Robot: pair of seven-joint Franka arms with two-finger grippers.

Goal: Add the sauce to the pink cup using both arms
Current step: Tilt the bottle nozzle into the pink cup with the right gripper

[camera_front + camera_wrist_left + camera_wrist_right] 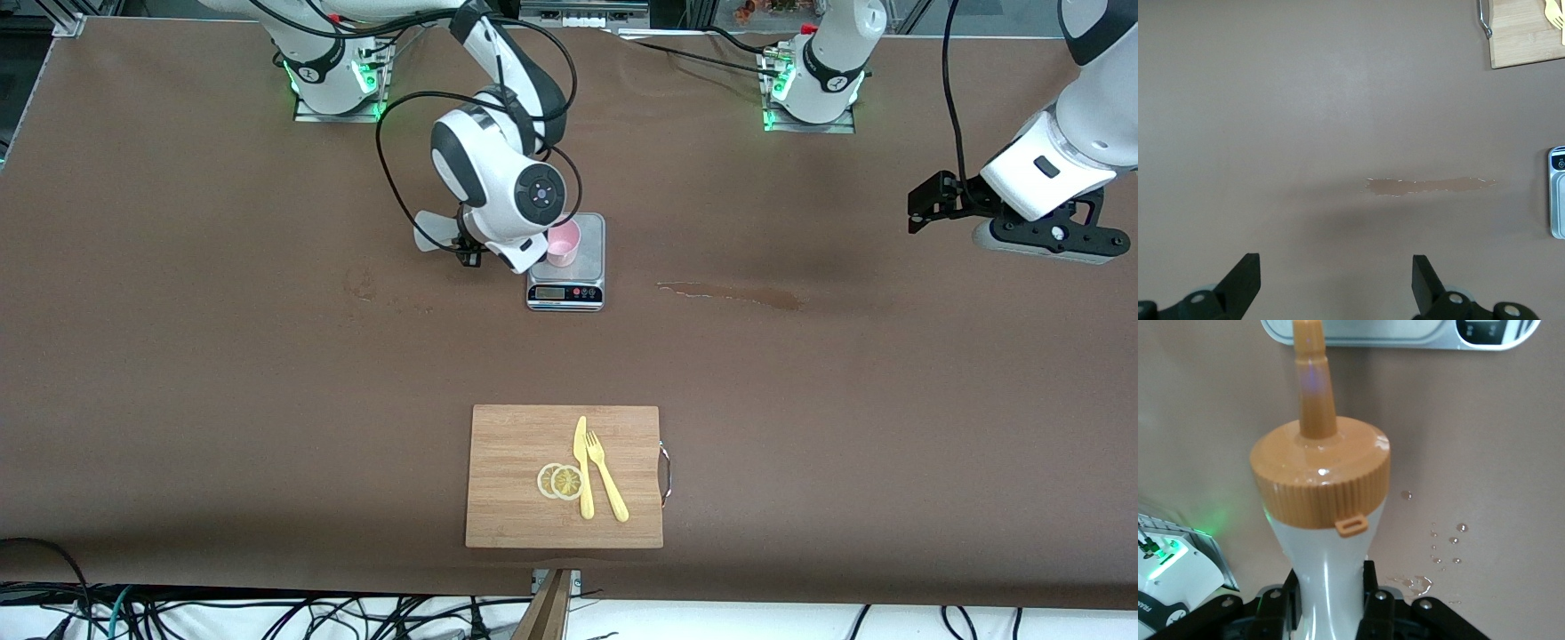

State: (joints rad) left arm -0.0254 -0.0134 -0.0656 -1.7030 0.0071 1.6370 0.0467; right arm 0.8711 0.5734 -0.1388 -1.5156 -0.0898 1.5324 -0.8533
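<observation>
While clamped in the right tool [1331,600], the sauce [1321,513] tilts beside the pink cup [564,242]

Brown tabletop [178,356], matte covering. A silver kitchen scale [566,289] sits mid-tabletop toward the robot bases, display facing the front camera. A wooden cutting board [516,444] with a metal handle lies nearer the front camera, close to the tabletop edge. A long brown smear [733,294] marks the surface beside the scale, toward the left arm's end. Small clear droplets [1445,547] dot the surface next to the scale.
</observation>
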